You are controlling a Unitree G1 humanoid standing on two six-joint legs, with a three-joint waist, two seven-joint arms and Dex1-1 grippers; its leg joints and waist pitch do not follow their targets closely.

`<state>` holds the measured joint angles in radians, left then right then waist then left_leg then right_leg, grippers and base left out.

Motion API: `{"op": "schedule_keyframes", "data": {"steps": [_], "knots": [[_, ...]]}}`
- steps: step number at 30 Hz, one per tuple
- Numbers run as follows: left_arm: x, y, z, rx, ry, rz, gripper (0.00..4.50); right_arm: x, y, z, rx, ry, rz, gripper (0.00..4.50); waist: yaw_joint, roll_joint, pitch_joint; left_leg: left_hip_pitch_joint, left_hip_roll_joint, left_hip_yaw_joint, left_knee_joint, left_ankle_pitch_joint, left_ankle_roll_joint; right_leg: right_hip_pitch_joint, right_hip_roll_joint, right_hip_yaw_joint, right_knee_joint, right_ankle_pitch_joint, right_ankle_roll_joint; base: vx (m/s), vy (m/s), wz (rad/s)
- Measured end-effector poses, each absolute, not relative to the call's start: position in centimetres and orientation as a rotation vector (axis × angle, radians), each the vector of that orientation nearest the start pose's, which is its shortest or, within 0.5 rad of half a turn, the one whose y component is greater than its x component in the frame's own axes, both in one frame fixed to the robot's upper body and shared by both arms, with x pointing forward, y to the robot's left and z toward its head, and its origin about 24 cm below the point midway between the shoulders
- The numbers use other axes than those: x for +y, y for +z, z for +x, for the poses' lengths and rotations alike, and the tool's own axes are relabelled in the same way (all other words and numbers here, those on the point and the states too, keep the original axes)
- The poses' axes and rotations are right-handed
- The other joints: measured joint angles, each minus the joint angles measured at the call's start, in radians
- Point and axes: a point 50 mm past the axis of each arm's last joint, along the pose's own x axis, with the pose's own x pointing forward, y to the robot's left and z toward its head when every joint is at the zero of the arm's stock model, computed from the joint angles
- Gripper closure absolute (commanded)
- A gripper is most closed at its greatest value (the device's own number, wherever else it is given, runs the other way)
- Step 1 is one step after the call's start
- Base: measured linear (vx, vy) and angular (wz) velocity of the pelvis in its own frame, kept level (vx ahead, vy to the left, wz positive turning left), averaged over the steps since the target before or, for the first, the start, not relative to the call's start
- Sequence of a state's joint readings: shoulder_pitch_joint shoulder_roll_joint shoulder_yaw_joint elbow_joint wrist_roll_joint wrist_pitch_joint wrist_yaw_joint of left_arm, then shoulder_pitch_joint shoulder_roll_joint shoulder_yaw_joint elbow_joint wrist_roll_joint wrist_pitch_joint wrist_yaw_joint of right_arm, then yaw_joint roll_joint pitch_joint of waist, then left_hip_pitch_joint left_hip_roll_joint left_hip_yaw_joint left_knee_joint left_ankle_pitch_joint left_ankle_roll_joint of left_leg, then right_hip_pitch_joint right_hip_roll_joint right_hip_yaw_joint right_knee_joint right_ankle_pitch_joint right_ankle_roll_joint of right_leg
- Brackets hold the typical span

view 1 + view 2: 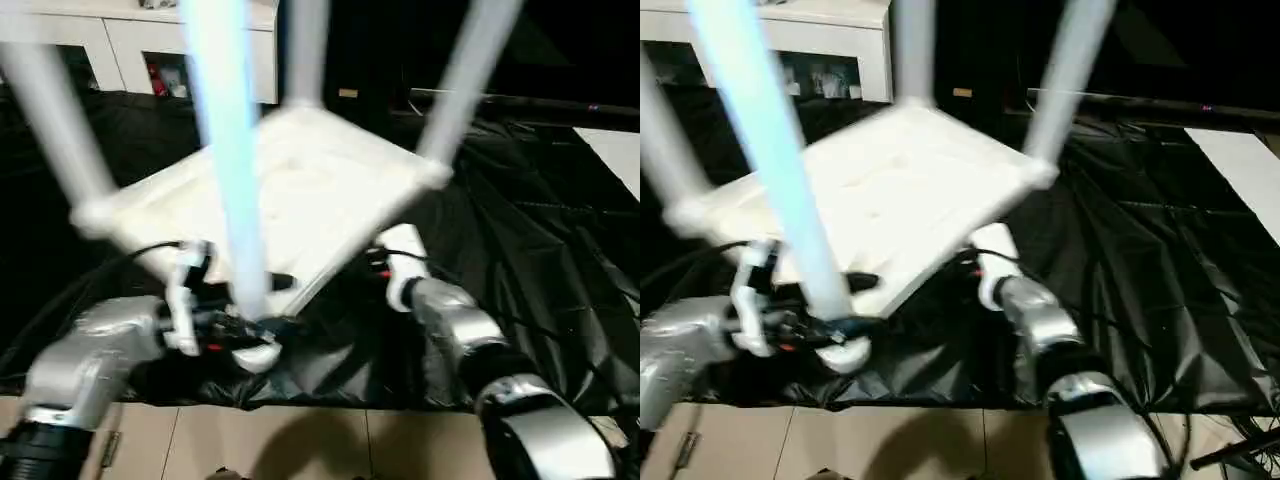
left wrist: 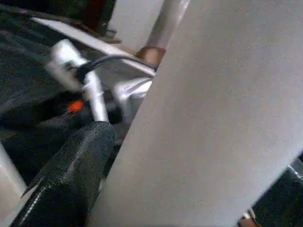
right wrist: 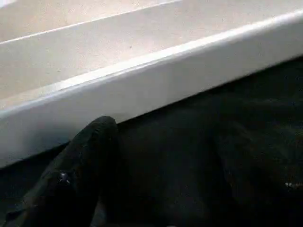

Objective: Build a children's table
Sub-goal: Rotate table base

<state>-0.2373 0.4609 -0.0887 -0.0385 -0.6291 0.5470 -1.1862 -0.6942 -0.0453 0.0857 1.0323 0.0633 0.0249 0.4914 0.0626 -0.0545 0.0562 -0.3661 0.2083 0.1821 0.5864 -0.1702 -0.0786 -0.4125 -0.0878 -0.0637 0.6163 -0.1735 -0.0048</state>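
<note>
Left gripper (image 1: 250, 335) clamped round base of nearest leg (image 1: 228, 150), at table's near corner. Right gripper (image 1: 385, 262) jaws apart, one black finger (image 3: 80, 165) just under tabletop rim, grip not clear. Children's table (image 1: 300, 190) upside down, tilted, four legs pointing up, over black-covered work table (image 1: 540, 230). White cabinet (image 1: 140, 40) behind.

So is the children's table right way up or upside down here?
Upside down and tilted: the children's table has its legs pointing up from the corner sockets, above the black-covered work table.
</note>
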Motion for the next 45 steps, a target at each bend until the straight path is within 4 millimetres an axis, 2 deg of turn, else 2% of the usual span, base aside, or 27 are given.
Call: {"op": "schedule_keyframes", "data": {"steps": [3, 6, 10, 13, 17, 23, 25, 28, 30, 34, 37, 43, 44, 45], "knots": [[12.6, 9.4, 25.7, 0.215, -1.45, -0.304, 0.23, -8.1, 0.9, 34.2, 0.413, 0.679, -0.042, 0.78, 0.0, -0.006, -0.001, 0.0, 0.0, 0.0, 0.001, 0.0, 0.0, 0.001, 0.0, 0.001, -0.001, 0.001, -0.001, 0.0, 0.0, 0.0], [10.8, 9.7, 26.1, 0.195, -1.492, -0.298, 0.23, -8.1, 0.7, 34.1, 0.408, 0.687, -0.041, 0.78, 0.0, -0.006, -0.001, 0.0, 0.0, 0.0, 0.0, 0.0, 0.0, 0.0, 0.0, 0.0, -0.001, 0.001, -0.001, 0.0, 0.0, 0.0], [8.3, 9.9, 28.7, 0.126, -1.383, -0.203, 0.23, -8.2, 1.0, 34.6, 0.404, 0.65, -0.05, 0.78, 0.004, -0.004, 0.0, 0.0, 0.0, -0.001, 0.001, 0.001, -0.001, 0.001, 0.0, 0.0, 0.0, 0.001, -0.002, 0.0, 0.0, 0.0], [7.1, 10.0, 30.4, 0.084, -1.272, -0.133, 0.23, -8.8, 1.5, 35.0, 0.37, 0.602, -0.052, 0.78, 0.002, -0.002, 0.0, 0.0, 0.0, -0.001, 0.001, 0.001, -0.001, 0.001, 0.0, 0.0, 0.0, 0.002, -0.003, 0.0, 0.0, 0.0], [8.1, 9.5, 31.2, 0.107, -1.192, -0.067, 0.23, -10.5, 1.7, 35.3, 0.361, 0.556, -0.053, 0.78, 0.007, 0.004, 0.0, -0.001, 0.0, -0.001, 0.0, 0.001, -0.001, -0.001, 0.0, -0.001, 0.0, 0.002, -0.002, 0.0, 0.0, 0.0], [9.3, 8.9, 31.5, 0.112, -1.129, -0.019, 0.23, -12.8, 1.2, 35.0, 0.357, 0.51, -0.056, 0.78, 0.021, 0.004, 0.0, 0.0, 0.0, -0.001, 0.001, 0.001, -0.001, 0.0, 0.0, 0.0, 0.0, 0.002, -0.003, 0.0, 0.0, 0.0], [10.3, 8.4, 31.4, 0.125, -1.107, 0.016, 0.23, -13.7, 0.7, 34.5, 0.362, 0.507, -0.061, 0.78, 0.022, 0.004, 0.0, 0.0, 0.0, -0.001, 0.001, 0.001, -0.001, 0.0, 0.0, 0.0, 0.001, 0.002, -0.003, 0.0, 0.0, 0.0], [13.0, 7.0, 30.4, 0.213, -1.078, 0.075, 0.23, -15.5, 0.2, 33.6, 0.369, 0.521, -0.08, 0.78, 0.021, 0.003, 0.0, 0.0, 0.0, -0.001, 0.0, 0.001, -0.001, -0.001, 0.001, 0.0, 0.001, 0.002, -0.002, 0.0, 0.0, 0.0], [14.0, 6.0, 29.7, 0.274, -1.076, 0.081, 0.23, -16.3, 0.2, 33.3, 0.372, 0.538, -0.089, 0.78, 0.027, 0.003, 0.0, -0.001, 0.0, -0.001, 0.001, 0.001, -0.001, -0.001, 0.001, 0.0, 0.001, 0.002, -0.002, 0.0, 0.0, 0.0], [13.8, 6.0, 28.9, 0.296, -1.147, 0.169, 0.23, -16.4, 1.2, 32.1, 0.331, 0.717, -0.157, 0.78, 0.041, -0.002, 0.0, -0.002, 0.0, -0.001, 0.001, 0.001, -0.001, 0.0, 0.0, -0.001, -0.002, 0.001, -0.001, 0.0, 0.0, 0.0], [14.2, 5.7, 28.9, 0.299, -1.145, 0.203, 0.23, -17.2, 1.8, 31.0, 0.326, 0.811, -0.193, 0.78, 0.051, -0.002, 0.001, -0.002, -0.001, -0.001, 0.001, 0.001, 0.0, 0.001, -0.001, -0.001, -0.003, 0.001, -0.001, 0.0, 0.0, 0.0], [15.0, 6.5, 30.2, 0.314, -1.15, 0.27, 0.82, -19.3, 3.1, 28.7, 0.357, 0.972, -0.237, 0.78, 0.054, 0.001, 0.001, 0.0, -0.001, -0.001, 0.001, 0.001, 0.0, 0.003, -0.001, -0.001, -0.003, 0.0, 0.001, 0.0, 0.0, 0.0], [15.1, 6.8, 30.6, 0.312, -1.159, 0.285, 0.94, -19.5, 3.3, 28.3, 0.373, 1.0, -0.231, 0.51, 0.053, 0.001, 0.001, 0.0, -0.001, -0.002, 0.001, 0.001, 0.0, 0.003, -0.001, -0.001, -0.003, 0.0, 0.001, 0.0, 0.0, 0.0], [15.1, 6.9, 30.7, 0.317, -1.171, 0.291, 0.96, -19.6, 3.5, 28.0, 0.381, 1.02, -0.227, 0.44, 0.052, 0.003, 0.001, 0.0, -0.001, -0.002, 0.0, 0.001, 0.0, 0.003, -0.001, -0.001, -0.003, 0.0, 0.001, 0.0, 0.0, 0.0]]}}
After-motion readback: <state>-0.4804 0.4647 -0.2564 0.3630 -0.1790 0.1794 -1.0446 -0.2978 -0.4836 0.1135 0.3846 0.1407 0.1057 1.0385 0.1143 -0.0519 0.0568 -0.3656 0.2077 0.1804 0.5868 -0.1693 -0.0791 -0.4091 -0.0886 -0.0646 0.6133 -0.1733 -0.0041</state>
